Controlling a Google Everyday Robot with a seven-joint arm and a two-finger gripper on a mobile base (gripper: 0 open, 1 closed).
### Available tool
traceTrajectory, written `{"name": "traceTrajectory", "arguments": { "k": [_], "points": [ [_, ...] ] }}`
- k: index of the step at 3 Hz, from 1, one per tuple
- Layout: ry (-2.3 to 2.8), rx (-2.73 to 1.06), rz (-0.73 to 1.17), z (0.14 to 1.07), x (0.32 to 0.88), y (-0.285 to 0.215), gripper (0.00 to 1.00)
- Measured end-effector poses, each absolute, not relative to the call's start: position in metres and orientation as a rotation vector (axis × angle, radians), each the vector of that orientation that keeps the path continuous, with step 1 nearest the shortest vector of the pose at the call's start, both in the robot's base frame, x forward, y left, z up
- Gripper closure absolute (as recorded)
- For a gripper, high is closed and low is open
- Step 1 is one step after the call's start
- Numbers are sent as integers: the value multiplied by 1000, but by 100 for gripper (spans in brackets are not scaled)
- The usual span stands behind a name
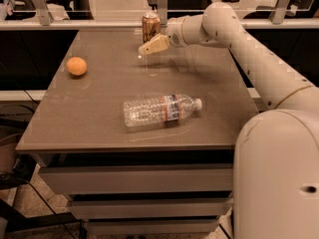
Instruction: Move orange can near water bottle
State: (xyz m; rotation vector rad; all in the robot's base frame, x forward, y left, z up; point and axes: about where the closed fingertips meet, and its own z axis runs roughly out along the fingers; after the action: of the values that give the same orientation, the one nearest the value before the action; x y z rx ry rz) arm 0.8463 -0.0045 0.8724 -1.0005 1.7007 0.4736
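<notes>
Approach is the step: the gripper (145, 48), state impossible to tell, hovers just beside the orange can (150, 27), needing a grasp next.

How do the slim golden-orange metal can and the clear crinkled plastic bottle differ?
The orange can stands upright at the far edge; the water bottle lies on its side nearer the front. The can is opaque and shorter, the bottle clear and longer. The gripper hovers close by the can, not the bottle. Both rest on the brown table.
</notes>
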Motion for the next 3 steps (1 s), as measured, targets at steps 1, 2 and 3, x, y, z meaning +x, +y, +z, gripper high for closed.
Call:
{"name": "traceTrajectory", "arguments": {
  "k": [1, 2, 3],
  "points": [
    [1689, -970, 501, 871, 866, 13, 0],
    [1693, -949, 531, 871, 877, 29, 17],
    [1715, -932, 535, 871, 881, 29, 41]
  ]
}}
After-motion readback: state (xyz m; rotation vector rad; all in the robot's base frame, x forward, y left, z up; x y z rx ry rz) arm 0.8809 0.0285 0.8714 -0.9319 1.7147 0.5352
